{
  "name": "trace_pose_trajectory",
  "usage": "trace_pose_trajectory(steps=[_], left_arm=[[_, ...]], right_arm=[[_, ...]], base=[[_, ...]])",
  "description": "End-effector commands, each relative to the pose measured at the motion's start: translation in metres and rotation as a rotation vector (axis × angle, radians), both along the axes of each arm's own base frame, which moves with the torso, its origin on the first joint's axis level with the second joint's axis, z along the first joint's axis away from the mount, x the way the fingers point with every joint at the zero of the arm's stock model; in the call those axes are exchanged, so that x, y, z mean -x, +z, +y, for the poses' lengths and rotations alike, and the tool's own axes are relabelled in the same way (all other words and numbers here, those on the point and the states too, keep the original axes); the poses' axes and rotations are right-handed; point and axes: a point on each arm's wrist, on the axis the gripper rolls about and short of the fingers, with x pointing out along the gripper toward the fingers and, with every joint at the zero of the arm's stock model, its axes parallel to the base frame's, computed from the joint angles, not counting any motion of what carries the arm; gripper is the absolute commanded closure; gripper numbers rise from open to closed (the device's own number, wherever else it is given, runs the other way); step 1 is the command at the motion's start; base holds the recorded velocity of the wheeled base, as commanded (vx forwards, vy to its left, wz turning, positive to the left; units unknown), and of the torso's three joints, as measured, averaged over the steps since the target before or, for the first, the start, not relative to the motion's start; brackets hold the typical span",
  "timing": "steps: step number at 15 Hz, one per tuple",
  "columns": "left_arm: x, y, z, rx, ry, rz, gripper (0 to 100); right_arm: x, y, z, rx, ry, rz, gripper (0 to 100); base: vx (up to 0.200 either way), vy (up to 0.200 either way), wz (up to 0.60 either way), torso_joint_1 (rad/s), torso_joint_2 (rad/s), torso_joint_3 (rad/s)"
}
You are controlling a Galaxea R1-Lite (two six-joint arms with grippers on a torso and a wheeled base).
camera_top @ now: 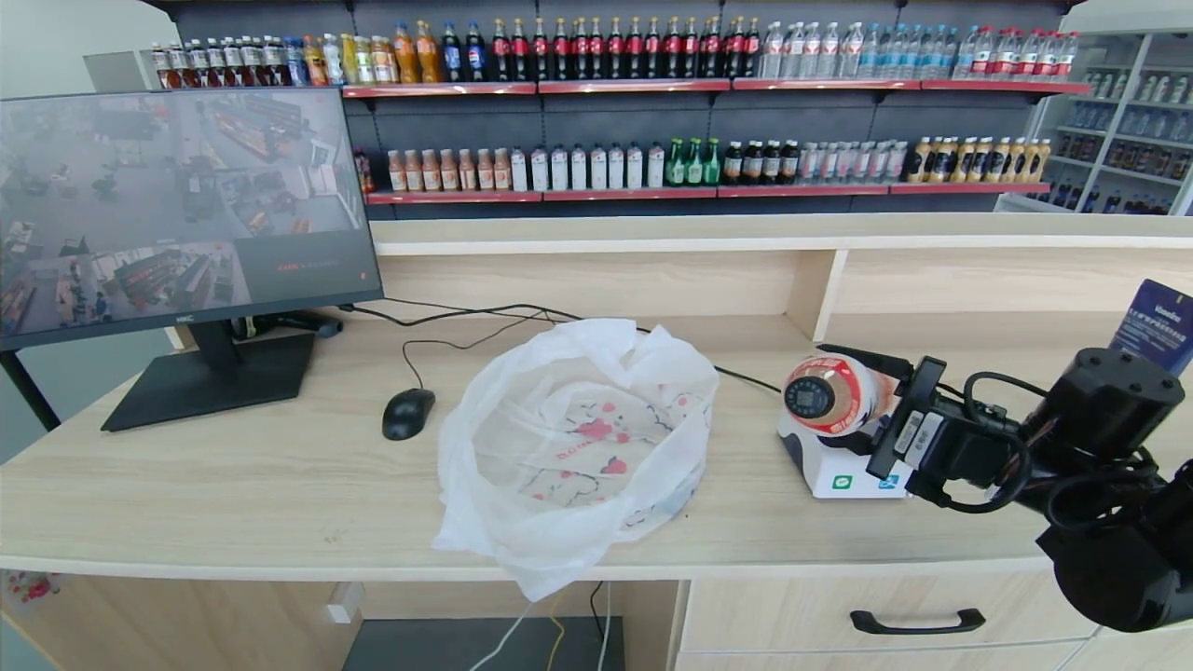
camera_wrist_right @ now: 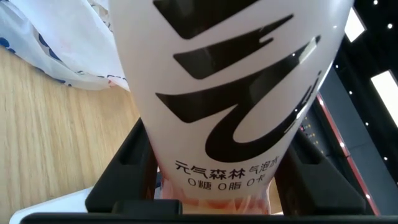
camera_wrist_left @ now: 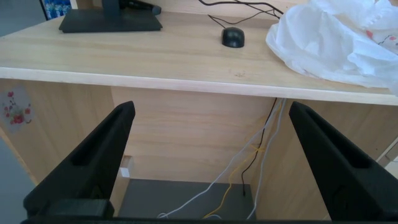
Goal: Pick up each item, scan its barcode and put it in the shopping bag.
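1. Right of bag (camera_top: 578, 438): bottle (camera_top: 825, 396) lying sideways, clenched in right hand (camera_top: 862, 401), just over white scanner (camera_top: 839, 471); contact with scanner unclear.
2. Probably held sideways to face the label's barcode at scanner; scan step judged in hand, bagging not yet done.
3. Bag at middle of surface (camera_top: 233, 494), mouth spread wide, ready for a drop from above.
4. Left of bag, below surface edge: left hand (camera_wrist_left: 208, 162), released, empty, out of the way.
5. Left of bag: mouse (camera_top: 407, 413), then monitor (camera_top: 177, 205); cable (camera_top: 447, 317) behind bag. Nothing between bottle and bag except the raised bag rim.
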Motion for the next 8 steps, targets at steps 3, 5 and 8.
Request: trace_pose_trajectory(steps=[3, 5, 8], left_arm=[[0.0001, 0.0001, 0.0, 0.0, 0.0, -0.001, 0], [0.0001, 0.0001, 0.0, 0.0, 0.0, -0.001, 0], [0.0001, 0.0001, 0.0, 0.0, 0.0, -0.001, 0]], right_arm=[[-0.0044, -0.0015, 0.0001, 0.001, -0.001, -0.003, 100], [-0.0044, -0.0022, 0.0001, 0.001, -0.001, 0.0, 100], [-0.0065, -0.0052, 0.0008, 0.002, 0.0, 0.008, 100]], base=[[0.0, 0.0, 0.0, 0.0, 0.0, 0.0], [0.0, 0.0, 0.0, 0.0, 0.0, 0.0], [0.0, 0.0, 0.0, 0.0, 0.0, 0.0]])
